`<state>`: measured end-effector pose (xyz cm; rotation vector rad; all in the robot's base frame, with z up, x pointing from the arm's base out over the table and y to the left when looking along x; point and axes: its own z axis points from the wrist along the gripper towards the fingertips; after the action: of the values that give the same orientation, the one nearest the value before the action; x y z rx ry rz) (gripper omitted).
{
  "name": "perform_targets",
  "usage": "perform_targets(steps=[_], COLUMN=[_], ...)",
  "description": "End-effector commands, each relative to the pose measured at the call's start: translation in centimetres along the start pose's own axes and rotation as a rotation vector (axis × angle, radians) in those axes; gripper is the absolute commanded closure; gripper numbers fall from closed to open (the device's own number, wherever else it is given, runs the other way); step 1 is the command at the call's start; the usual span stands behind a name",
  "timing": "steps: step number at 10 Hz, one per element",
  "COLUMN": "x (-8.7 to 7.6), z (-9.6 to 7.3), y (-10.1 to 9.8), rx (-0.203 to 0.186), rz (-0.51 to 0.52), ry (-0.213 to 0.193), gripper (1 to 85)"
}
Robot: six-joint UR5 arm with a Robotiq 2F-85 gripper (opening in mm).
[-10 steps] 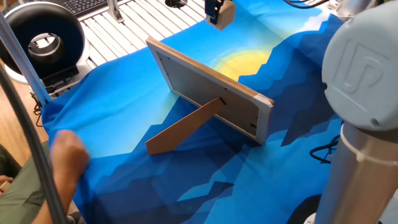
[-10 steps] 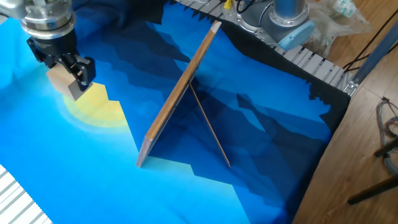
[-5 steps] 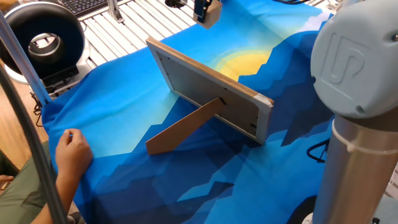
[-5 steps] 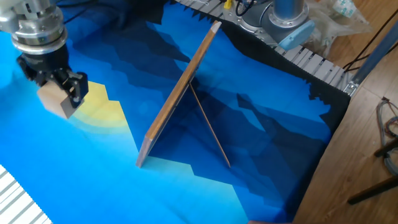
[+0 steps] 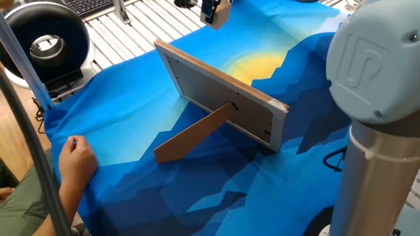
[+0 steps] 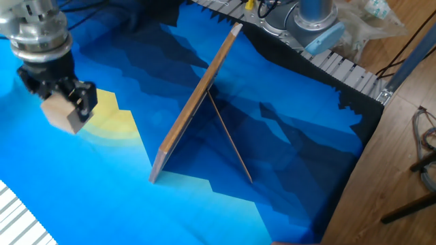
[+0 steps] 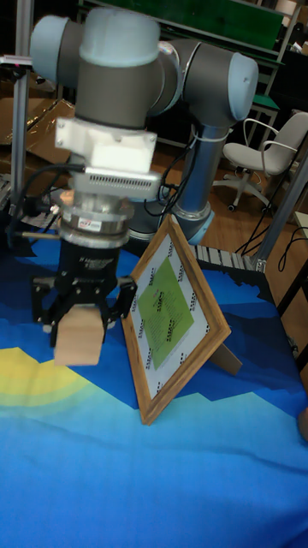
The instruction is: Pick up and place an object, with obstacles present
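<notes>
My gripper (image 6: 63, 109) (image 7: 79, 330) (image 5: 214, 11) is shut on the object, a pale tan wooden block (image 6: 63, 114) (image 7: 79, 336) (image 5: 220, 12). Block and gripper hang above the blue cloth, over the edge of its yellow patch (image 6: 112, 119). The obstacle, a light-wood picture frame (image 5: 223, 92) (image 6: 194, 105) (image 7: 175, 317), stands upright on its brown cardboard easel leg (image 5: 193, 134). It sits between the block and the darker half of the cloth. The block is apart from the frame, on its front side.
A blue patterned cloth (image 5: 131, 118) covers the table. A person's hand (image 5: 79, 160) rests on its near left corner. A black round device (image 5: 42, 42) stands at the far left. The arm's grey base (image 6: 310, 20) and cables (image 6: 426, 146) sit beyond the frame.
The gripper has carried the block away from the frame, toward the cloth's edge, and is still moving. The person's hand shifted slightly on the cloth corner.
</notes>
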<state>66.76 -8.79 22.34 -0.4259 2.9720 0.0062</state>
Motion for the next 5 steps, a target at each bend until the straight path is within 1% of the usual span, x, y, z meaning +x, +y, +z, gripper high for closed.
perform_targets(steps=[1,3,4,5], x=[1.4,0.9,0.5,-0.2], z=[-5.6,-7.0,-7.5,-7.6], y=[5.0,9.1,11.8,13.7], rx=[0.001,0.038,0.050,0.066], rz=[0.090,0.154,0.191,0.212], ry=[0.068,0.087,0.088,0.081], gripper=[84.3,84.3,84.3,84.3])
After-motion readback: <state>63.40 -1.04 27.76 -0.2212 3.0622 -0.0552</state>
